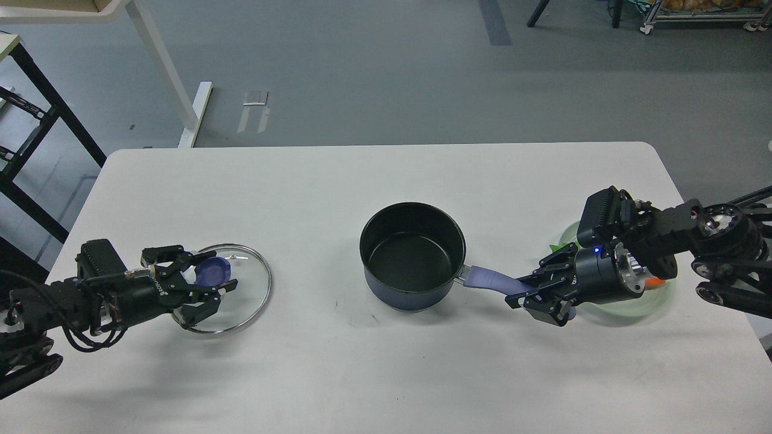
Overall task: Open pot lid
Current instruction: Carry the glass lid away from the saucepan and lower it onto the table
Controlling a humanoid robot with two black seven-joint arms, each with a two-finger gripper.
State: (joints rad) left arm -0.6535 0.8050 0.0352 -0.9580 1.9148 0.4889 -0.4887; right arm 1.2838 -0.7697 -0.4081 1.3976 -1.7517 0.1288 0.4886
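- The pot stands uncovered near the middle of the table, just right of centre: dark navy outside, black and bare inside, its lavender handle running out toward 3 o'clock.
- The lid lies flat on the tabletop well apart from the pot, out at 9 o'clock from it: clear glass, metal rim, purple knob in the middle.
- The left gripper hangs over the lid with its fingers spread, one on either side of the knob, a gap showing against it.
- The right gripper is clamped on the far end of the pot's handle, fingers above and below it.
- A pale green glass plate sits behind the right gripper at the pot's 3 o'clock, largely hidden by the wrist; something orange shows on it.
- The table is white with rounded corners.
- Beyond it is grey floor, with a white table leg at 11 o'clock and a black frame at 10 o'clock.
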